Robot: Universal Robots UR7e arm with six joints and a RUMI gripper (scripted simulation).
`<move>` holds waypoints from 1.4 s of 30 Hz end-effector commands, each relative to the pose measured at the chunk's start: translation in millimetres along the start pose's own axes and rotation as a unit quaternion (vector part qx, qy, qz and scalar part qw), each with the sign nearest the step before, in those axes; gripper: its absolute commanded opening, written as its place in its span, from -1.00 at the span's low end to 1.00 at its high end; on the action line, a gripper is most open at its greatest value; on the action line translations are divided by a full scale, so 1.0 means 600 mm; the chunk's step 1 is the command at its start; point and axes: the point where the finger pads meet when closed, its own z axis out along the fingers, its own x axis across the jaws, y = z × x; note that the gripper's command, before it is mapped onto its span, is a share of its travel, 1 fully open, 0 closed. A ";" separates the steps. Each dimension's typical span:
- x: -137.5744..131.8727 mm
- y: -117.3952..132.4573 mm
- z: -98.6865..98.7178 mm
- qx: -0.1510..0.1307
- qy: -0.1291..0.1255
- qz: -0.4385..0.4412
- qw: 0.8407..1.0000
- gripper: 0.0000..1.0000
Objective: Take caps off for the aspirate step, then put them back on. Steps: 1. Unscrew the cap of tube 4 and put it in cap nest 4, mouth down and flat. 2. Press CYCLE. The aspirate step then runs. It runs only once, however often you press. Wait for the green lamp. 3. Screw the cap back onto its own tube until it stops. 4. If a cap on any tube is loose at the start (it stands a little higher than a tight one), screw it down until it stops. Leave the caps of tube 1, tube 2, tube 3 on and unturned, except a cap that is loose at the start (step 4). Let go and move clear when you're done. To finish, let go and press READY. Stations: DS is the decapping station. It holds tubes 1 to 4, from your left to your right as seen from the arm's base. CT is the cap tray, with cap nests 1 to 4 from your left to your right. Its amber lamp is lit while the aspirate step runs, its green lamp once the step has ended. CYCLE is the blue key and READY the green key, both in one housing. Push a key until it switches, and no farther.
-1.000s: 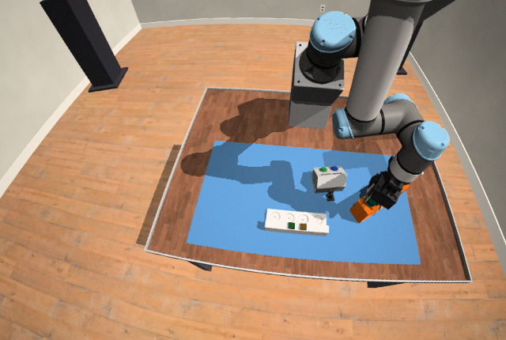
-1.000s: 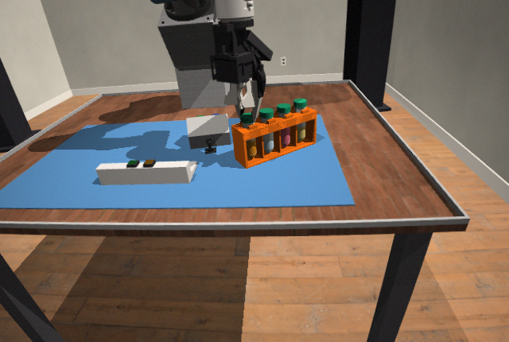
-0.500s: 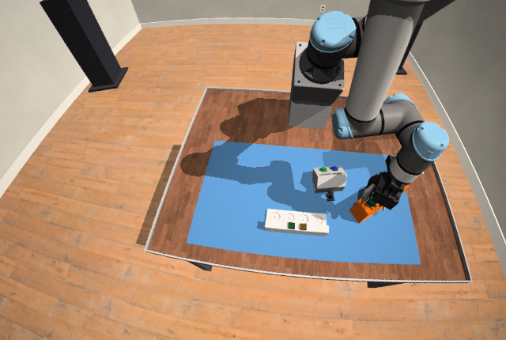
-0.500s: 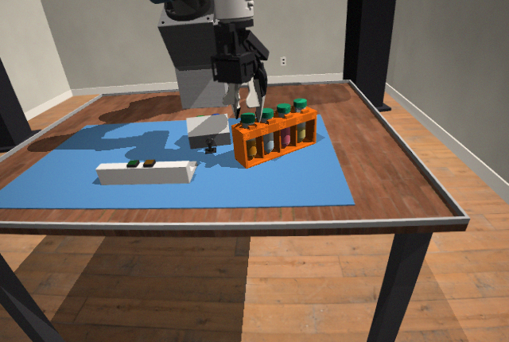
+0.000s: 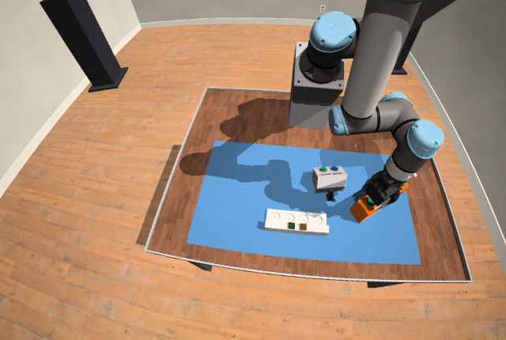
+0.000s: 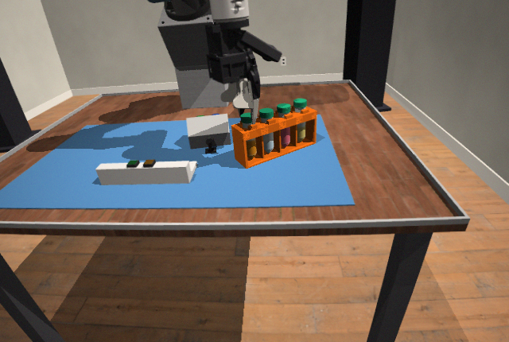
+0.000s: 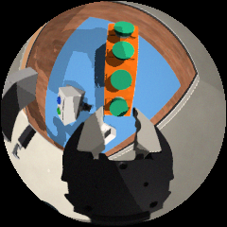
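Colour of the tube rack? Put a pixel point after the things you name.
Plain orange all over the rack (image 5: 359,215) (image 6: 239,145) (image 7: 134,66); the exterior view shows it best.

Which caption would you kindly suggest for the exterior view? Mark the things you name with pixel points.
Four green-capped tubes stand in an orange rack (image 6: 274,129), with the gripper (image 6: 247,113) at the nearest cap (image 6: 246,118).

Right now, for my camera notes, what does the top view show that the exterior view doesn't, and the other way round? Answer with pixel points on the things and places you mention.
Only the top: the round cap nests (image 5: 274,217).

Only the exterior: the coloured contents (image 6: 285,137) of the tubes.

Both: the orange rack (image 5: 359,213) (image 6: 239,145) (image 7: 124,65), white tray (image 5: 296,230) (image 6: 143,176) (image 7: 109,130) and key housing (image 5: 330,182) (image 6: 207,126) (image 7: 70,105).
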 end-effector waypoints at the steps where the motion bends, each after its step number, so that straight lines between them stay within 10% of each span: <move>1: 0.001 -0.001 0.000 -0.007 -0.002 0.120 0.993 -0.30; 7: 0.001 -0.001 0.000 -0.007 -0.001 0.266 0.964 -0.30; 15: 0.001 -0.001 0.000 -0.007 -0.001 0.266 0.964 -0.30; 16: 0.001 -0.001 0.000 -0.007 -0.001 0.266 0.964 -1.00; 28: 0.001 -0.001 0.000 -0.007 -0.001 0.266 0.964 -1.00; 42: 0.001 -0.001 -0.001 -0.006 -0.003 -0.031 0.999 -1.00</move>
